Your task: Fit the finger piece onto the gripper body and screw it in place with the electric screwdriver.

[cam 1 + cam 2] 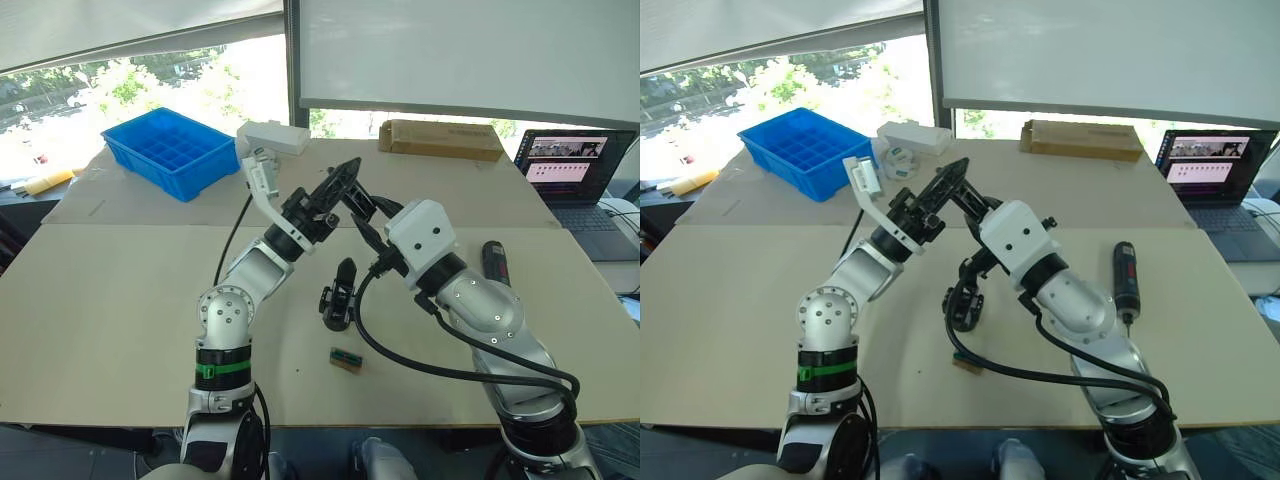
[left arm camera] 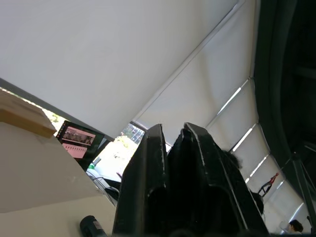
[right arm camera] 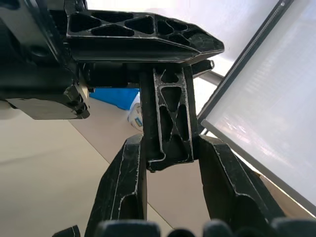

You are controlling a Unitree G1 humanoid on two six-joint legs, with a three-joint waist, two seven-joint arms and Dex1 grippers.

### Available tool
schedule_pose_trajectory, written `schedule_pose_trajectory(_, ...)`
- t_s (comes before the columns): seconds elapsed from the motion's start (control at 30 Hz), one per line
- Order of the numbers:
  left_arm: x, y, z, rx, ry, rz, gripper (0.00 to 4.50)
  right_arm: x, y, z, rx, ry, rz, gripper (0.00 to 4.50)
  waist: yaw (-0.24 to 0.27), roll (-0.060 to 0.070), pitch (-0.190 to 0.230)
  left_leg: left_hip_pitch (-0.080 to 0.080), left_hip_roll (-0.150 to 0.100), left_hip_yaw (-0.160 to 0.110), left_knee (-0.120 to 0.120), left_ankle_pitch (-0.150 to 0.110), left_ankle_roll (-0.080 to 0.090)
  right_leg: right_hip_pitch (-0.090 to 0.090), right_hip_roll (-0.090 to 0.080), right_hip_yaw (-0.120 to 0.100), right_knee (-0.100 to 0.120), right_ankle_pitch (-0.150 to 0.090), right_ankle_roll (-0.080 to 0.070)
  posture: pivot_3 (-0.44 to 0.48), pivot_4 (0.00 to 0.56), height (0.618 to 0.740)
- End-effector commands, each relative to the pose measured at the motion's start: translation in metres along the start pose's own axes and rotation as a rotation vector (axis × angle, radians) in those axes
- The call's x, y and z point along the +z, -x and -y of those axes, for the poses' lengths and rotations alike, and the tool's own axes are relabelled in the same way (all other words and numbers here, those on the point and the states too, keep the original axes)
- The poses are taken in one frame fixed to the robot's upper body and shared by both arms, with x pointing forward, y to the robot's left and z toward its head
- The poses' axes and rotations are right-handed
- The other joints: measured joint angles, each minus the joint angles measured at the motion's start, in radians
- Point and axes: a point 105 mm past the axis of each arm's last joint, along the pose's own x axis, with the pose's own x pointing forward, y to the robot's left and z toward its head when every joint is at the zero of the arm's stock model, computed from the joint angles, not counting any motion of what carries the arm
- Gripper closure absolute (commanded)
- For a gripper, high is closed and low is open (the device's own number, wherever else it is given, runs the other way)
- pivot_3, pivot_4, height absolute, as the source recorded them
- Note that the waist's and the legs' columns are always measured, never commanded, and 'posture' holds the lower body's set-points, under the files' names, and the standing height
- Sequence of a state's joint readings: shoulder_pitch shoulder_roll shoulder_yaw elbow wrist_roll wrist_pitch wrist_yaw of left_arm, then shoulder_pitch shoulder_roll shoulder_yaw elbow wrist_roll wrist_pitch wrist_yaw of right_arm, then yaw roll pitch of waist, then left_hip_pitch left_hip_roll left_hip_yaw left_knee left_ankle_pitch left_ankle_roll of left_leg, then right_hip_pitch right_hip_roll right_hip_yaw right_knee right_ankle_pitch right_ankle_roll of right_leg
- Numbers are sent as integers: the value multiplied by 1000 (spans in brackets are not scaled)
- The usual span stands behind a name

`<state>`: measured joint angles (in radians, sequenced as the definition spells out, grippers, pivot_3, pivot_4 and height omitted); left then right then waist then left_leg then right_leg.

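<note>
Nearest the tabletop's front edge lies a small green-and-tan block (image 1: 346, 358). Mid-table stands the blocky gripper body (image 1: 338, 295), with the cylindrical electric screwdriver (image 1: 497, 265) toward the right edge. Above, the left gripper (image 1: 345, 175) and right gripper (image 3: 170, 143) both clamp the ribbed plastic finger piece (image 3: 168, 118). Mistimed release could drop the slick piece.

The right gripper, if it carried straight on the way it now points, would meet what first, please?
Most likely the left gripper: it lies crosswise just past the finger piece that the right gripper holds between its fingers. Depth beyond is unclear.
</note>
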<state>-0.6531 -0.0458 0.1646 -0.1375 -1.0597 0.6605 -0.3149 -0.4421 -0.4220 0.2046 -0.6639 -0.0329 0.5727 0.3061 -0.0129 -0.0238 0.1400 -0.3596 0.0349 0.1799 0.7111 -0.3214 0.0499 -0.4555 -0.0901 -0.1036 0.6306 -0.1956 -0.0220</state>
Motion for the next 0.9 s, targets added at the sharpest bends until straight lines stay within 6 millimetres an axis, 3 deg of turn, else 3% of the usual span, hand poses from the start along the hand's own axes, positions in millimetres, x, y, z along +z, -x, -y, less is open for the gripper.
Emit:
schedule_pose_trajectory(0.03,7,-3,12,-59,-25,29,4402,1,3,9,-39,29,1,3398,0,0,0,0,0,0,0,0,0,0,0,0,0,0,0,0,150,740)
schedule_pose_trajectory(0.17,11,-2,10,-64,-34,39,4402,-3,5,2,29,-121,-25,3398,1,0,0,0,0,0,0,0,0,0,0,0,0,0,0,0,150,740)
schedule_pose_trajectory(0.23,12,0,10,-76,-23,33,4402,1,9,3,83,-96,-14,2360,1,0,0,0,0,0,0,0,0,0,0,0,0,0,0,0,150,740)
schedule_pose_trajectory(0.37,16,0,5,-107,-18,-27,4402,8,27,7,245,-111,-17,1022,3,0,0,-1,0,-1,0,0,0,0,0,-1,-1,0,0,0,150,740)
schedule_pose_trajectory(0.47,23,3,3,-162,-48,-119,4402,2,46,16,373,-242,-90,11,3,0,0,-1,0,-2,0,0,0,0,0,-2,-1,0,0,0,150,740)
schedule_pose_trajectory(0.57,21,12,9,-278,-98,-322,4402,6,60,15,563,-402,-161,0,-4,0,1,-1,0,-2,0,0,1,0,0,-3,-1,0,-1,0,150,740)
schedule_pose_trajectory(0.7,6,25,16,-395,-74,-560,4402,-2,60,3,699,-604,-303,0,-1,0,0,0,1,-3,0,0,1,0,0,-3,0,0,-2,0,150,740)
schedule_pose_trajectory(0.9,-14,33,21,-479,-54,-705,4402,2,48,-17,798,-770,-383,0,1,0,1,-3,0,-4,0,0,1,-1,-2,-5,0,0,-3,0,150,740)
